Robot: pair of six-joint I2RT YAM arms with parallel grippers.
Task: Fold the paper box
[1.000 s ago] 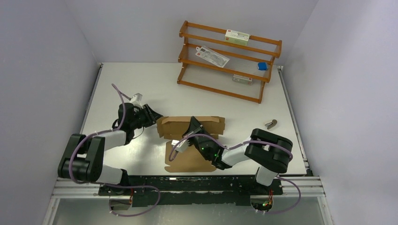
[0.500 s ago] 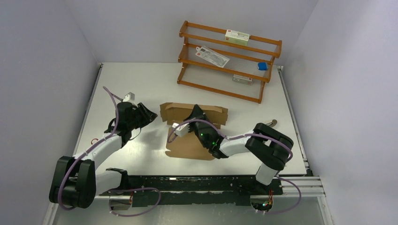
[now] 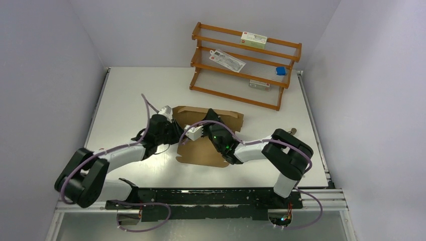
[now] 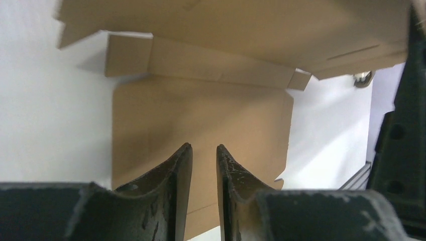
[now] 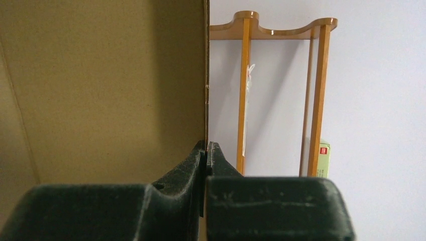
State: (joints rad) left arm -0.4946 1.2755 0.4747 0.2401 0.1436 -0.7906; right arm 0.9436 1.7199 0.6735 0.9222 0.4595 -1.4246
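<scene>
The paper box (image 3: 201, 150) is brown cardboard lying in the middle of the table, its far panel (image 3: 228, 116) raised as a wall. My right gripper (image 3: 211, 119) is shut on the top edge of that raised panel; in the right wrist view the edge (image 5: 206, 75) runs into the pinched jaws (image 5: 206, 145). My left gripper (image 3: 174, 131) hangs at the box's left side. In the left wrist view its fingertips (image 4: 204, 148) stand a narrow gap apart with nothing between them, above the flat panel (image 4: 201, 110).
A wooden rack (image 3: 246, 63) stands at the back right, holding a white and green carton (image 3: 253, 39), a flat packet (image 3: 227, 59) and a blue item (image 3: 281, 71). A small grey object (image 3: 290, 131) lies right of the box, beside my right arm.
My left arm has moved a little to the right, at the box's left edge. My right gripper has moved away from me with the panel, and the box has shifted with it.
</scene>
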